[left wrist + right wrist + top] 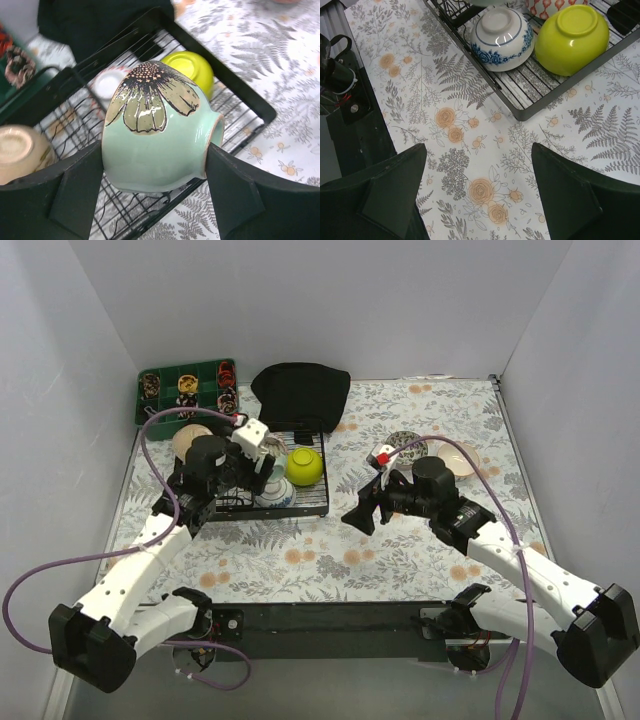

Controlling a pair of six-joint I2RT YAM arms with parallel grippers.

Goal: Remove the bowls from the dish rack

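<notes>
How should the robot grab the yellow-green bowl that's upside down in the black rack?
Probably from above, with the open right gripper. The lime bowl lies bottom-up, rim facing down, so the fingers should straddle its round wall below the raised foot. Keep them off the side where the blue-patterned bowl sits close by in the dish rack.

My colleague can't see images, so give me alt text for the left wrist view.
The left hand grips a mint bowl painted with a dark daisy, on its side over the black dish rack. Behind it a lime-green bowl lies upside down in the rack; a cream bowl shows at left.
</notes>
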